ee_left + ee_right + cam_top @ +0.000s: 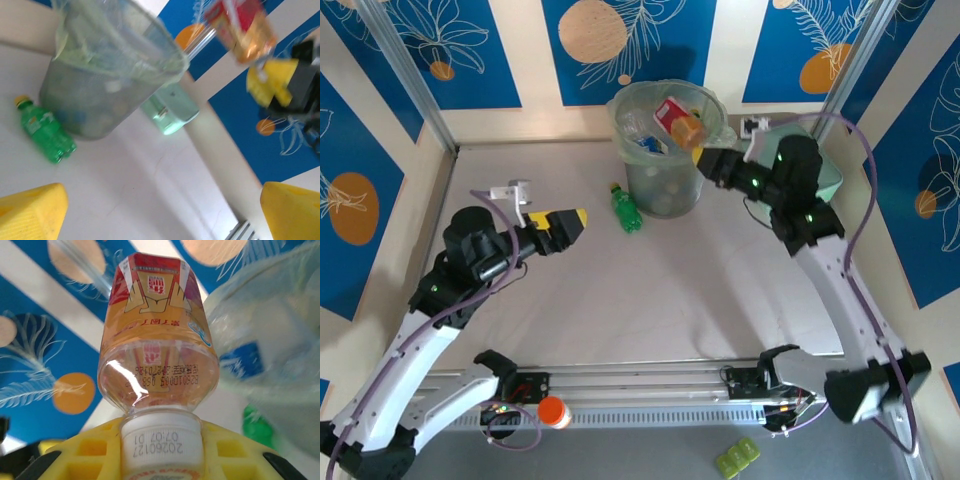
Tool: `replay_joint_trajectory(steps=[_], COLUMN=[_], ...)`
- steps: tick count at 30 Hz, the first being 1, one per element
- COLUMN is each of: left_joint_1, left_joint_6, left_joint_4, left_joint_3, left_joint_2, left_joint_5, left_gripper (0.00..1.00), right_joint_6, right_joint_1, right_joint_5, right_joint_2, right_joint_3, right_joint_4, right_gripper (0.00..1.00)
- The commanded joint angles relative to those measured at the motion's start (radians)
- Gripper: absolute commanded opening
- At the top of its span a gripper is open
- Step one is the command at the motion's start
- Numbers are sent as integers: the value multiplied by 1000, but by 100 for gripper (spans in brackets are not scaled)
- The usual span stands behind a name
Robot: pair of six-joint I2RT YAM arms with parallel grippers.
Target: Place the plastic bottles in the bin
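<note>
Currently observed right gripper (pixel 702 150) clenched on the white cap (pixel 162 442) of a red-labelled bottle (pixel 676 120) with nothing inside. Found that bottle's body sticking out from the fingers toward the bin (pixel 625 115); in the top view, overlapping the bin's mouth at its right edge. Confirmed the grip from the right wrist: cap pinched between yellow fingers (pixel 85 460), with blue-and-white wall behind and blurred bin wall at right. Noted several bottles already inside the bin, seen dimly through the translucent wall and bag; cannot count them. Logged one green bottle (pixel 626 208) lying on its side on the table (pixel 670 300), just beside the bin's base at the left-front, cap toward the far wall. Recorded left gripper (pixel 570 225) released, yellow fingertips (pixel 35 210) spread wide with nothing between them. Placed it over the table, well left of the bin, facing the bin and the green bottle. Spotted mint-green box (pixel 172 112) behind the bin's right side, near the right arm.
</note>
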Motion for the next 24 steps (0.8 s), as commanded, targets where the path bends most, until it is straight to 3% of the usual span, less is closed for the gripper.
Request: replay_joint_trajectory(steps=[1, 6, 12, 20, 24], left_joint_1=[8, 7, 7, 7, 6], left_joint_6=[72, 106, 114, 119, 117], left_joint_4=[-79, -99, -90, -73, -74], left_joint_3=[34, 54, 53, 55, 57], left_joint_2=[-5, 11, 26, 53, 57], left_joint_5=[-9, 11, 26, 39, 21], left_gripper=[99, 99, 99, 99, 99], right_joint_6=[-136, -226, -257, -289, -315], right_joint_1=[-11, -45, -68, -73, -50], right_joint_5=[101, 77, 23, -44, -18], right_joint_2=[151, 432, 652, 832, 887], right_joint_3=[178, 517, 753, 941, 987], right_joint_4=[-145, -300, -410, -525, -579], right_gripper=[20, 20, 20, 21, 23])
